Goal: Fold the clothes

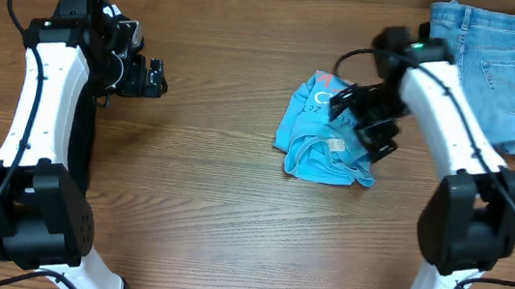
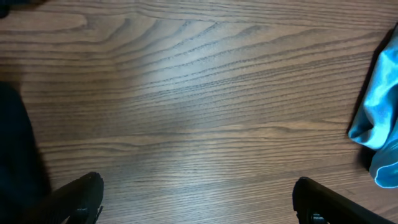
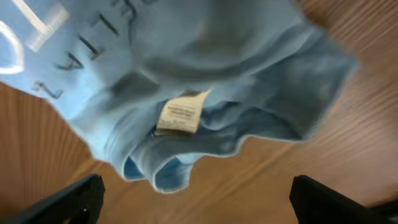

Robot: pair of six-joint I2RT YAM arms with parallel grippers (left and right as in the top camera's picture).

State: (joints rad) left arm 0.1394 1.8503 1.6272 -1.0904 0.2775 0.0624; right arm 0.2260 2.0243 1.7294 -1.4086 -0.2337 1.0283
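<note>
The light-blue T-shirt (image 1: 321, 137) lies crumpled in a heap on the wooden table, right of centre, with white lettering and a bit of red showing. In the right wrist view the T-shirt (image 3: 205, 81) fills the top, its collar and a cream label facing up. My right gripper (image 1: 368, 126) hovers over the shirt's right side, open and empty, its fingers (image 3: 196, 202) spread wide just off the collar. My left gripper (image 1: 151, 78) is open and empty over bare table at the far left; in its view (image 2: 198, 202) only an edge of the T-shirt (image 2: 380, 124) shows at the right.
Blue denim shorts (image 1: 514, 72) lie flat at the back right corner, behind the right arm. The wooden table (image 1: 203, 197) spans the whole view.
</note>
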